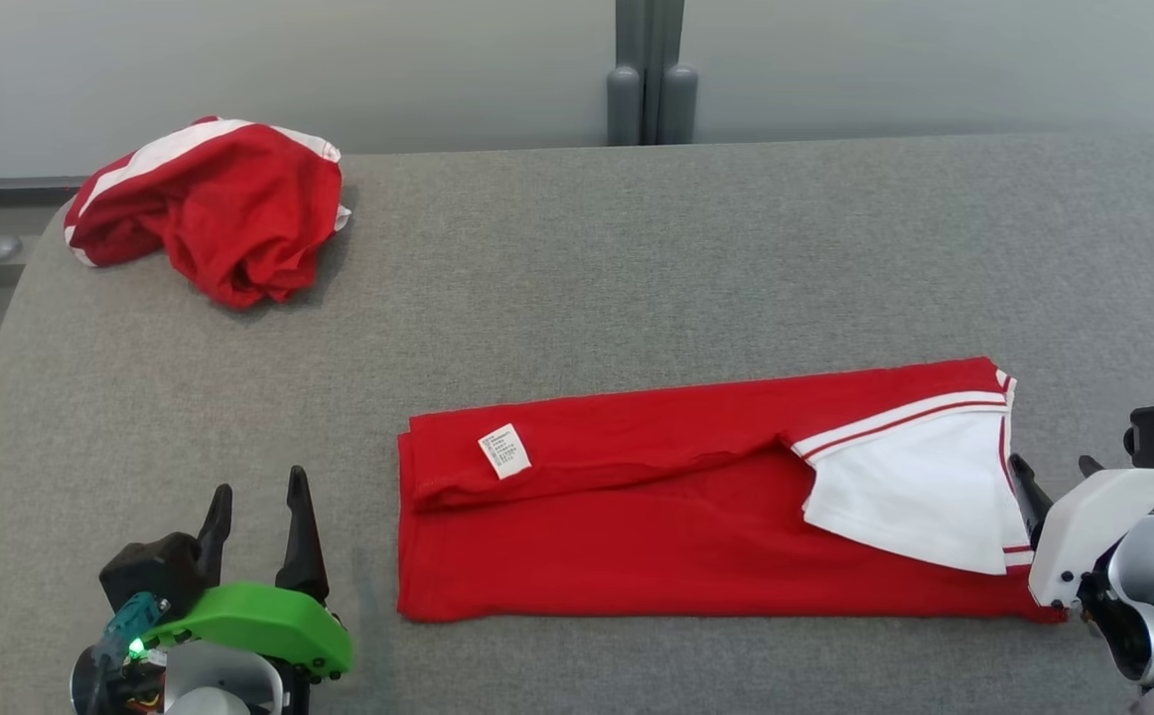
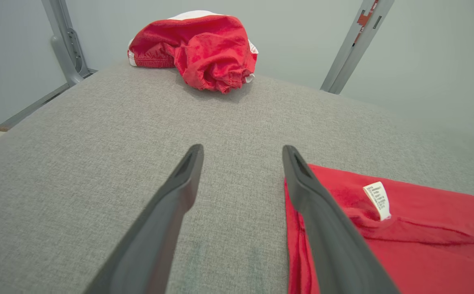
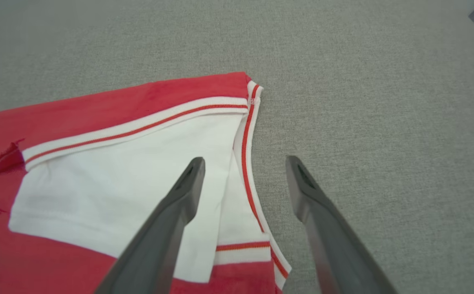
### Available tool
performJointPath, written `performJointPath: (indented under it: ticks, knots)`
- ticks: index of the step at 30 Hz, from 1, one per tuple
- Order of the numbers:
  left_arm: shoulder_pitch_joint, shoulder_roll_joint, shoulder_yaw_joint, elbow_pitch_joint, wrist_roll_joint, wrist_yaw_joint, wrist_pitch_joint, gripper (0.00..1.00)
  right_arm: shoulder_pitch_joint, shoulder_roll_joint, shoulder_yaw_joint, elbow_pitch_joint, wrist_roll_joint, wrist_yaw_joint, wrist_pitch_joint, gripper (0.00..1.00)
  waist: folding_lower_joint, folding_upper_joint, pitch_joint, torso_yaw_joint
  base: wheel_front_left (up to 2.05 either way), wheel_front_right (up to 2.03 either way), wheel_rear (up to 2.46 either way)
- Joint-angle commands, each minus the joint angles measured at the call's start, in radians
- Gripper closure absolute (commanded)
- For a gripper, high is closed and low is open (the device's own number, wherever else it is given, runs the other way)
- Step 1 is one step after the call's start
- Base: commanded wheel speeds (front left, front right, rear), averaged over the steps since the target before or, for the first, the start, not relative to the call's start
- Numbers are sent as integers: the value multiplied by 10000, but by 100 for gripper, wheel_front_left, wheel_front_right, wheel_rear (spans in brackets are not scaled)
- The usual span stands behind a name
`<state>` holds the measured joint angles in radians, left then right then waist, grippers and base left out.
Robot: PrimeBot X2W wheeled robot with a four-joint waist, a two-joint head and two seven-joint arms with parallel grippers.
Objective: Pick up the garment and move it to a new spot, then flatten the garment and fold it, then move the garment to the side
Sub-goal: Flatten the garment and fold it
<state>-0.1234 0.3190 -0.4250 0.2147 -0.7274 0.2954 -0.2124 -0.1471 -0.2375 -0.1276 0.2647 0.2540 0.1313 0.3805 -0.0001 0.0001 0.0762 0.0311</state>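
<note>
The garment (image 1: 637,516) is a red shirt with white, red-striped trim, folded into a long flat band on the grey table. A white label (image 1: 504,450) shows near its left end and a white sleeve panel (image 1: 915,497) lies at its right end. My left gripper (image 1: 259,485) stands open just left of the band's left end; in the left wrist view its fingers (image 2: 243,148) point over bare cloth-covered table, beside the garment (image 2: 404,245). My right gripper (image 1: 1052,465) is open at the right end, straddling the striped edge (image 3: 245,159) of the garment (image 3: 98,183), holding nothing.
A second red and white garment (image 1: 210,204) lies crumpled at the table's far left corner (image 2: 204,49). The grey fabric table (image 1: 637,248) stretches wide behind the folded band. Grey metal posts (image 1: 649,79) stand behind the back edge.
</note>
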Motion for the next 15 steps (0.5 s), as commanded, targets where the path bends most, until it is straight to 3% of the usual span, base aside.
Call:
performJointPath:
  ticks: [1, 15]
  knots:
    - [-195, 70, 34, -22, 61, 62, 18, 0, -274, -12, -59, 355, 9, -12, -72, 0, 1, -1, 136, 229, 0, 0, 0]
    - [-284, 183, 91, -141, 62, 241, 35, 0, -1377, -242, 137, 3659, 259, -12, -447, 0, 1, -1, 342, 609, 0, 0, 0]
